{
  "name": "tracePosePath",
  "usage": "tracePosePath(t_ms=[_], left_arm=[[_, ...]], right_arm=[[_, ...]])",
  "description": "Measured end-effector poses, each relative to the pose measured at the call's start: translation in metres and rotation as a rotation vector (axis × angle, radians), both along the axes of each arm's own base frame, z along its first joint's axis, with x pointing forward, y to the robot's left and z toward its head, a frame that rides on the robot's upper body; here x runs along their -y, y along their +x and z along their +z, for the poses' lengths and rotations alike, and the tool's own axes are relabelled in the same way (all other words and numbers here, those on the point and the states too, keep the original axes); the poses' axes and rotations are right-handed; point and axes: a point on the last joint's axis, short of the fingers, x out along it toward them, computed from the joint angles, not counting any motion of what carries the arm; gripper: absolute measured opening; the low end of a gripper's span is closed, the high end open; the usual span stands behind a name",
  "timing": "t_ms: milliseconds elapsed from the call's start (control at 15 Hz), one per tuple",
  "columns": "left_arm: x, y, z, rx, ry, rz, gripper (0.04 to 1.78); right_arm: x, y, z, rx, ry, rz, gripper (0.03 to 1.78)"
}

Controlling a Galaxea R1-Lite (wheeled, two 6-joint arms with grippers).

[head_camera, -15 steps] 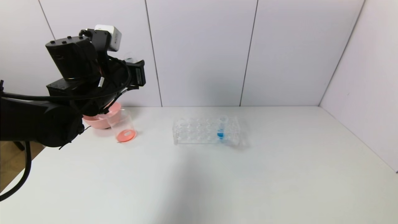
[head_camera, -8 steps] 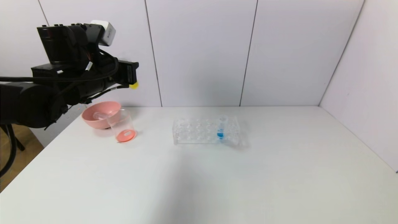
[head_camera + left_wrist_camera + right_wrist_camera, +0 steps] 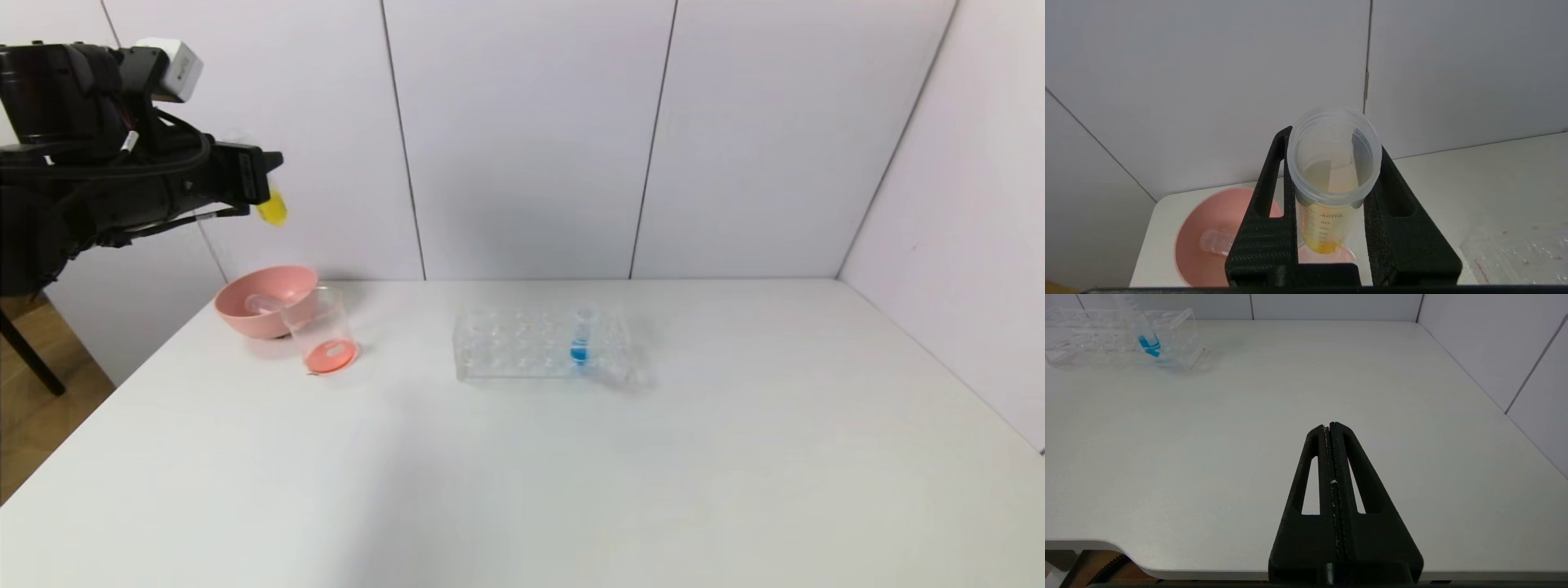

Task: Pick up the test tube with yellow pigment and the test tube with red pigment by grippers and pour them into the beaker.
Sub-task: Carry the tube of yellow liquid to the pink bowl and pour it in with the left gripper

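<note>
My left gripper (image 3: 260,175) is shut on the test tube with yellow pigment (image 3: 273,209) and holds it high in the air, above and left of the beaker. In the left wrist view the gripper (image 3: 1333,143) clasps the tube (image 3: 1331,179) near its open mouth, and yellow liquid sits at its bottom. The clear beaker (image 3: 320,330) stands on the table with red-orange liquid in its bottom. No tube with red pigment shows; an empty clear tube (image 3: 263,304) lies in the pink bowl. My right gripper (image 3: 1330,425) is shut and empty, low over the table's near edge.
The pink bowl (image 3: 265,300) stands right behind the beaker at the table's far left. A clear tube rack (image 3: 543,343) with one blue-liquid tube (image 3: 580,335) stands mid-table. Grey walls close off the back and right.
My left arm has swung to the left and a little up with the yellow tube, to above the bowl. The tube's yellow end now shows below the gripper.
</note>
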Motion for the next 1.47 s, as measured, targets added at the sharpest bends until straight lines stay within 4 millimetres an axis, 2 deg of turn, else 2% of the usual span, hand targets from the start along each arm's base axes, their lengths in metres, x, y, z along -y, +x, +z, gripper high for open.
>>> tracePosePath(t_ms=[267, 733, 1067, 1467], left_arm=[[-0.027, 0.001, -0.005, -0.076, -0.02, 0.0, 0.47], [-0.071, 0.009, -0.019, -0.112, -0.012, -0.021, 0.47], [-0.084, 0.016, -0.031, -0.122, 0.096, -0.085, 0.47], [-0.083, 0.024, -0.044, -0.191, 0.241, -0.297, 0.47]], right_arm=[[0.0, 0.0, 0.0, 0.0, 0.0, 0.0, 0.11], [0.0, 0.0, 0.0, 0.0, 0.0, 0.0, 0.11], [0.0, 0.0, 0.0, 0.0, 0.0, 0.0, 0.11], [0.0, 0.0, 0.0, 0.0, 0.0, 0.0, 0.11]])
